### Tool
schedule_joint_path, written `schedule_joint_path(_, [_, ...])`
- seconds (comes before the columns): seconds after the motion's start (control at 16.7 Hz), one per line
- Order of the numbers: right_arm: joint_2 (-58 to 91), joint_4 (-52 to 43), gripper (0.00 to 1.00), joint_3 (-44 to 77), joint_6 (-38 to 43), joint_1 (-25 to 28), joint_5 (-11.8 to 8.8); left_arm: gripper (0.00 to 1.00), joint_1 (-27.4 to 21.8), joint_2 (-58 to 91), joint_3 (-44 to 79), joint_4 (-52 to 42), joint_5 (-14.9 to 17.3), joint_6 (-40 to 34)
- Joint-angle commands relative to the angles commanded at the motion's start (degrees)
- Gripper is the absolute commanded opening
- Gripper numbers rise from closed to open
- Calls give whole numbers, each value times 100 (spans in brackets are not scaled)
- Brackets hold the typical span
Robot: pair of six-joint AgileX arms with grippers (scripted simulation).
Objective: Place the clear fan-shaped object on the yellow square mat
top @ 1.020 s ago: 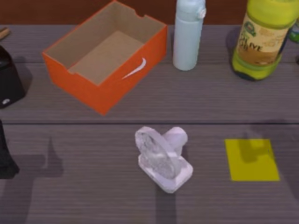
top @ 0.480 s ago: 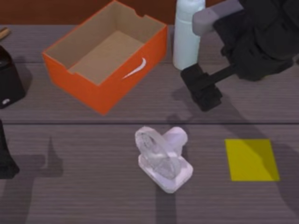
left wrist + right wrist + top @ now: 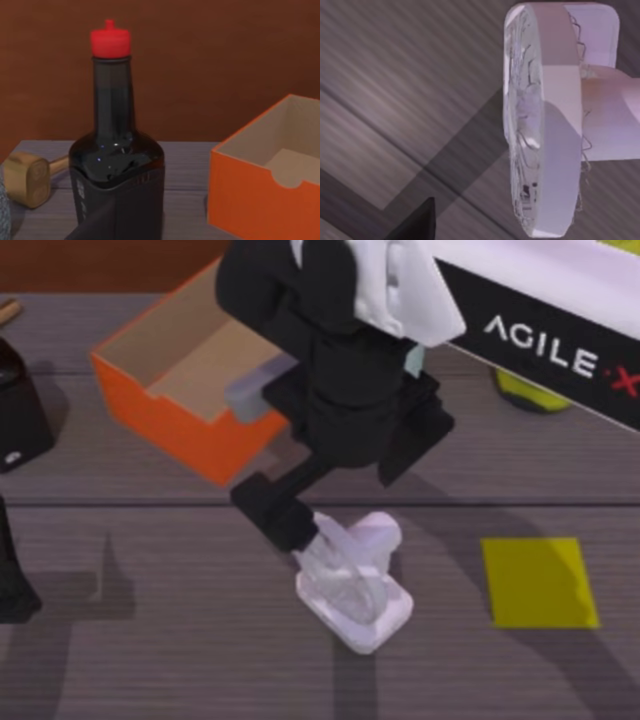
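The clear fan-shaped object [image 3: 355,585] stands on its white base at the table's middle front, its ribbed disc upright [image 3: 545,125]. My right gripper [image 3: 315,525] hangs open just above and behind it, reaching in from the back right. One black finger [image 3: 278,515] is close beside the disc's left face, and the same fingertip [image 3: 417,225] shows apart from the disc in the right wrist view. The other finger shows to the right of the wrist. The yellow square mat [image 3: 540,582] lies bare to the fan's right. My left gripper [image 3: 12,585] is parked at the left edge.
An open orange box [image 3: 160,380] sits at the back left, partly covered by the right arm. A dark sauce bottle with a red cap [image 3: 117,165] stands at the far left beside a brass-coloured object [image 3: 27,177]. The olive oil bottle [image 3: 525,390] peeks out behind the arm.
My right arm has swung in from the back right, across the table, and dropped over the fan. The fan and the mat have not moved.
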Motion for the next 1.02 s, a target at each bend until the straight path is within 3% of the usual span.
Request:
schedule_joint_path(0.48, [211,-132,100,153,1,65,-1,100,0,0,0,0,0,0])
schedule_joint_path(1.02, [159,1007,100,-1047,17,99,0,100,0,0,0,0,0,0])
